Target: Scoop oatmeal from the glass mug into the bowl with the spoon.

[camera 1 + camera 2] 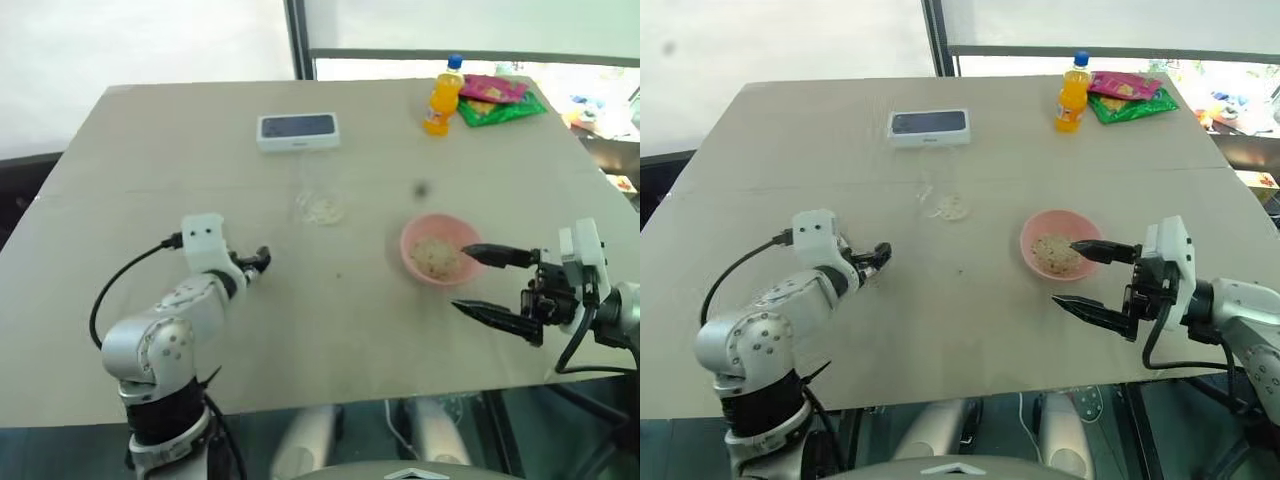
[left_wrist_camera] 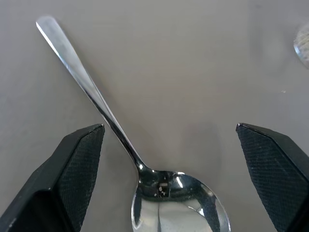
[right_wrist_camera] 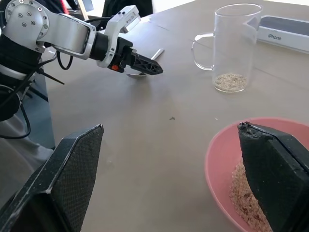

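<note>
Left pincer point(image 2: 169, 183) spread wide, nothing gripped, and the spoon point(image 2: 145, 169) lies flat on the desk point(image 1: 150, 150) between its fingers, handle pointing away. Right pincer point(image 1: 480, 280) also wide apart and empty, one finger over the rim of the pink bowl point(image 1: 438, 250), the other just outside it. Oatmeal point(image 1: 436, 257) heaped in that bowl, and a thin layer left in the bottom of the glass mug point(image 3: 231, 48), standing upright between the two arms. Beyond the mug, a white box point(image 3: 280, 30) reading "iPhone". Farther off, an orange bottle point(image 1: 442, 96) with a blue cap beside bright snack packets point(image 1: 497, 98). Plain beige desk, bright window behind it.
</note>
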Motion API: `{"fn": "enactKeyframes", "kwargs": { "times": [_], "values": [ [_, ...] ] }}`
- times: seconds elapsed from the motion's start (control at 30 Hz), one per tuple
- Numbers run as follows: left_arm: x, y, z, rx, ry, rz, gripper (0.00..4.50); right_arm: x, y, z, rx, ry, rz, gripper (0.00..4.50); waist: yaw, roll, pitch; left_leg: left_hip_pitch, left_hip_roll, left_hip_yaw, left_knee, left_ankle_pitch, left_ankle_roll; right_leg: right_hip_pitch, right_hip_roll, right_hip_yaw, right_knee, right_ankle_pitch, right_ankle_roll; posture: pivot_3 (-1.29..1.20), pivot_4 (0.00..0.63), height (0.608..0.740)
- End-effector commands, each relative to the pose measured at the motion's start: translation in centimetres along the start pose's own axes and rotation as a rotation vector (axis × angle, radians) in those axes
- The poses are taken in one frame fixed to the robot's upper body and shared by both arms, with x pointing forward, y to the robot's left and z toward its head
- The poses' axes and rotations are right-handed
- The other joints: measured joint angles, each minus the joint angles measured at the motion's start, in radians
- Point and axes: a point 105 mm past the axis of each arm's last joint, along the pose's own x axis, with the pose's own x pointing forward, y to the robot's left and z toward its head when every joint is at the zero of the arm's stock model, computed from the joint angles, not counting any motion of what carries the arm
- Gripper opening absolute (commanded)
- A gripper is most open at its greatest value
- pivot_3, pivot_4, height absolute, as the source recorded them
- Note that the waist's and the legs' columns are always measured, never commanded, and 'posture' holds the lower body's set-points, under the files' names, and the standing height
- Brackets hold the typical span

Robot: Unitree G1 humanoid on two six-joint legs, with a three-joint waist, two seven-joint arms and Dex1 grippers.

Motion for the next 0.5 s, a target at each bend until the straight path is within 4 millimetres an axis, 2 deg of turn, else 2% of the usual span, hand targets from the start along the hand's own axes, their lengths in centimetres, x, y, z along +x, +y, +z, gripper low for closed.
{"fn": "enactKeyframes", "kwargs": {
  "times": [0.03, 0.33, 0.4, 0.47, 0.5],
  "values": [
    [-0.6, 2.2, 0.3, -0.029, -0.005, 0.126, 4.5, -0.2, 0.2, 0.7, -0.038, -0.013, -0.007, 4.47, 0.001, 0.0, 0.0, 0.0, 0.0, 0.0, 0.0, 0.0, 0.0, 0.0, 0.0, 0.0, 0.0, 0.0, 0.0, 0.0, 0.15, 0.74],
    [0.5, 3.1, -1.6, -0.056, 0.09, 0.182, 4.5, 0.4, 0.1, 0.6, -0.031, -0.031, -0.01, 4.47, 0.003, 0.001, -0.001, 0.002, 0.0, 0.002, 0.0, 0.0, -0.001, 0.0, 0.0, 0.002, 0.001, 0.0, 0.0, 0.0, 0.15, 0.74],
    [1.0, 3.1, -2.8, -0.07, 0.162, 0.179, 3.99, 0.8, 0.1, 0.7, -0.029, -0.044, -0.006, 4.5, 0.004, 0.002, -0.001, 0.002, 0.0, 0.002, 0.0, 0.0, -0.001, 0.0, 0.0, 0.002, 0.002, 0.0, 0.0, 0.0, 0.15, 0.74],
    [1.3, 3.3, -3.8, -0.068, 0.215, 0.188, 3.29, 1.0, 0.1, 0.7, -0.035, -0.045, -0.002, 4.5, 0.004, 0.006, -0.004, 0.003, 0.0, 0.002, 0.0, 0.001, -0.001, 0.001, 0.0, 0.002, 0.002, 0.0, 0.0, 0.0, 0.15, 0.74],
    [1.3, 3.4, -4.0, -0.073, 0.224, 0.198, 3.14, 1.1, 0.0, 0.8, -0.037, -0.047, -0.003, 4.5, 0.003, 0.009, -0.006, 0.006, 0.0, 0.002, 0.0, 0.001, -0.001, 0.004, 0.0, 0.002, 0.002, 0.0, 0.0, 0.0, 0.15, 0.74]
  ]
}}
